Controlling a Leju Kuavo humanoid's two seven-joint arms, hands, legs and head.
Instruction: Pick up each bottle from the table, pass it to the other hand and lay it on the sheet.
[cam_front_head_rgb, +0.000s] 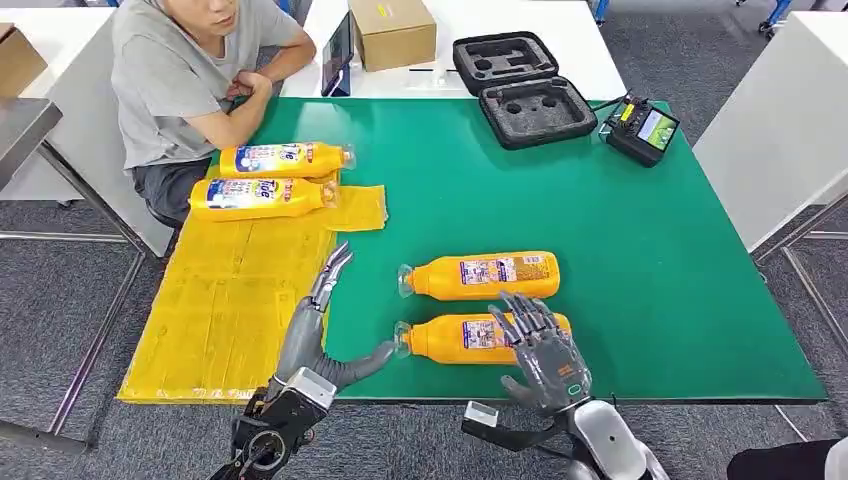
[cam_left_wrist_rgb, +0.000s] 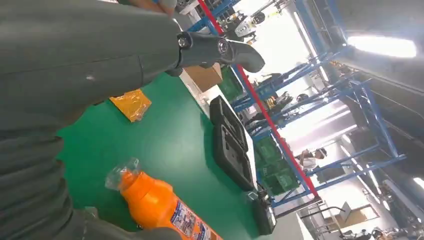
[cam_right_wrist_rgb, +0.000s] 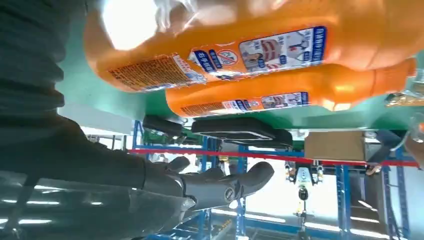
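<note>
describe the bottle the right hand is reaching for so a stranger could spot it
On the green table, two orange bottles lie side by side near the front edge. It is the nearer bottle, under the right hand; the farther bottle lies untouched.

Four orange plastic bottles, all lying flat — two (cam_front_head_rgb: 285, 159) (cam_front_head_rgb: 262, 197) on the crinkled yellow sheet (cam_front_head_rgb: 230, 300), two (cam_front_head_rgb: 482, 275) (cam_front_head_rgb: 478, 338) side by side on the green table (cam_front_head_rgb: 650, 260).

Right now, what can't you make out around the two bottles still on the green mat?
- Near bottle: head view, right robot hand covers its base; contact unclear.
- Near bottle's label text: right wrist view, glare and blur.
- Far bottle: left wrist view, base cut off by frame edge.
</note>
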